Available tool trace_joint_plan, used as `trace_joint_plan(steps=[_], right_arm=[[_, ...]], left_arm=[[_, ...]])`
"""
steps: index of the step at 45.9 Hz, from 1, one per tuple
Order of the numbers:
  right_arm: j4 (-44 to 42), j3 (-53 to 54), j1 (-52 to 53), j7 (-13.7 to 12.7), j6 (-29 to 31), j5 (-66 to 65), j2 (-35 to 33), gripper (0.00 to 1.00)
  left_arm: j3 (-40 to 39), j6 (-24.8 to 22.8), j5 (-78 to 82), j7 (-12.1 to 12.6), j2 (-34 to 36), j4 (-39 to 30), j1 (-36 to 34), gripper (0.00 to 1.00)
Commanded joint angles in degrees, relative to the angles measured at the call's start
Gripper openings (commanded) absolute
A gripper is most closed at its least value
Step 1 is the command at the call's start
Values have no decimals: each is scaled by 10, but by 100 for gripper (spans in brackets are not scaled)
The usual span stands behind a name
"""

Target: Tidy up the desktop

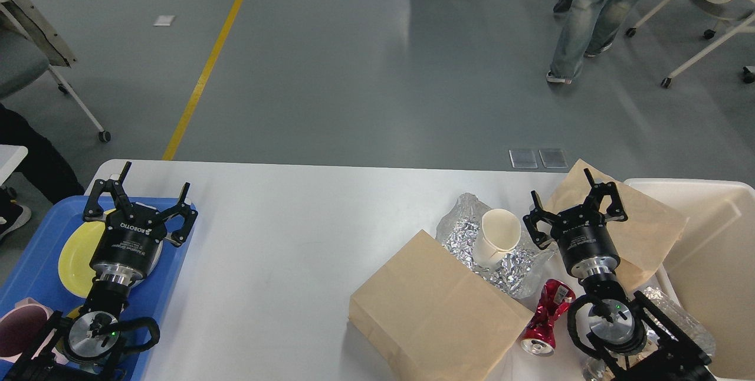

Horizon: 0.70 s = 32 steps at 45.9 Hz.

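Note:
The white desktop (283, 239) fills the lower half of the head view. On its right lie a brown paper bag (433, 310), crumpled foil (507, 266) with a white paper cup (498, 236) on it, a crushed red can (545, 313) and a second paper bag (646, 233). My right gripper (573, 207) stands open just right of the cup, holding nothing. My left gripper (138, 195) is open over the far edge of the blue tray (171, 275), above a yellow plate (76, 257).
A cream bin (716, 251) sits at the right table edge, with a clear plastic bottle (678, 316) beside my right arm. A pink bowl (17, 331) rests in the tray. People and wheeled chairs stand on the grey floor beyond the table.

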Motion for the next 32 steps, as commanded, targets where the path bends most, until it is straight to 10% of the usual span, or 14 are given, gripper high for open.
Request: trace_joint_plan(steps=[1, 32], right_arm=[[0, 0, -1, 0, 0, 0, 0, 100], [0, 0, -1, 0, 0, 0, 0, 100]], left_arm=[[6, 4, -2, -2, 0, 7, -5, 96], [7, 0, -24, -12, -2, 13, -10, 96]])
